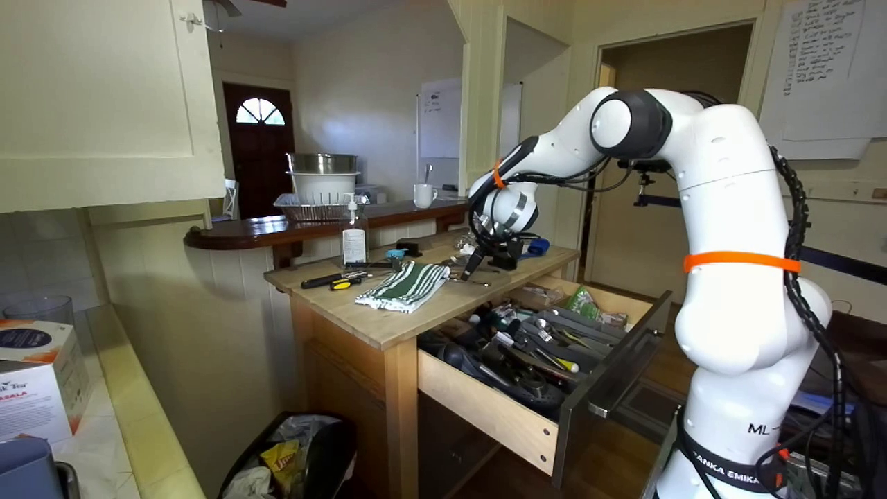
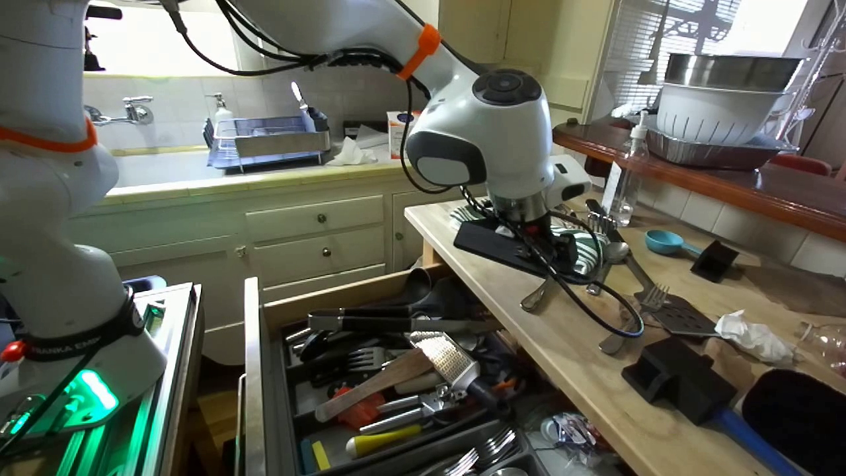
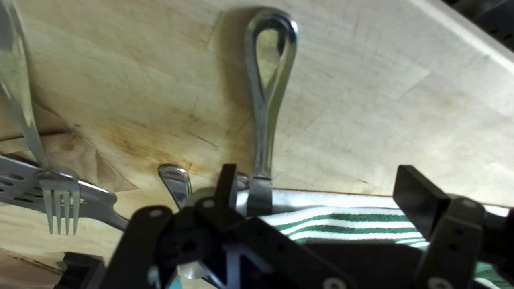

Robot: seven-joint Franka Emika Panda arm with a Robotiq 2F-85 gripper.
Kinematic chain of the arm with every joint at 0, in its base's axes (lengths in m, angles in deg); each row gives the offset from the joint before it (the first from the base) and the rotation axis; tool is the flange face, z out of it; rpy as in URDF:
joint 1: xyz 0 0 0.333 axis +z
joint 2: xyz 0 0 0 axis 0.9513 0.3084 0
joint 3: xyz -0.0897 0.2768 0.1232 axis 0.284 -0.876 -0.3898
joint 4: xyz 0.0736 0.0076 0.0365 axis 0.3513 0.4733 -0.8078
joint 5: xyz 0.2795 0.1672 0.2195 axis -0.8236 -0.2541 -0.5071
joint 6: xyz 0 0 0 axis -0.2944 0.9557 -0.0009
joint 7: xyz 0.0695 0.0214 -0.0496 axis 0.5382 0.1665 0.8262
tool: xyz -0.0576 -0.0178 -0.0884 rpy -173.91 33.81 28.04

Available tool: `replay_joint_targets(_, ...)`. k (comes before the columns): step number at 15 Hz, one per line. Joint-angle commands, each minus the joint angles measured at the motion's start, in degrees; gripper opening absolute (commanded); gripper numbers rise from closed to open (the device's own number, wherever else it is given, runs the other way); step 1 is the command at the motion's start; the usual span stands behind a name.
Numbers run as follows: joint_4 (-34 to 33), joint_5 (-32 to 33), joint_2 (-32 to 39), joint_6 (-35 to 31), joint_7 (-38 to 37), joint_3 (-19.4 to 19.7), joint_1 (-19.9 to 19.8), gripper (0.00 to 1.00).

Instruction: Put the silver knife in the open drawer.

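The silver knife (image 3: 267, 100) lies on the wooden countertop with its looped handle bare. Its blade passes over the edge of a green-and-white striped towel (image 3: 349, 222) and goes out of sight behind my gripper. The handle also shows in an exterior view (image 2: 535, 296). My gripper (image 3: 321, 186) is open and empty, low over the counter and towel. The knife's neck shows between the fingers, close to the left one in the wrist view. The gripper also shows in an exterior view (image 1: 490, 263). The open drawer (image 1: 485, 409), with light-wood sides, is pulled out below the counter, full of utensils.
A fork (image 3: 60, 192) lies across a slotted spatula (image 3: 92, 200) beside the knife. A spoon (image 2: 616, 252), a blue measuring cup (image 2: 664, 242) and a black block with a blue handle (image 2: 687, 380) lie on the counter. A soap bottle (image 1: 354, 239) stands at the back.
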Motion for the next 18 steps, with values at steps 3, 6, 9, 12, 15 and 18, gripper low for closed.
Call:
replay_joint_targets(3, -8.88, -3.27, 7.54, 2.59, 7.85, -3.64, -4.24, 1.00)
replay_joint_targets(6, -11.66, -4.02, 10.09, 3.96, 9.68, -4.89, -5.32, 0.86)
replay_joint_targets(9, -13.58, -3.72, 12.02, 4.75, 9.86, -5.43, -5.63, 0.68)
replay_joint_targets(12, -14.25, -2.92, 12.25, 5.85, 8.84, -5.06, -5.36, 0.52)
replay_joint_targets(15, -13.01, -1.49, 11.02, 7.40, 6.70, -3.84, -4.49, 0.26)
replay_joint_targets(18, -11.28, -0.16, 9.20, 9.83, 4.75, -2.76, -3.77, 0.03)
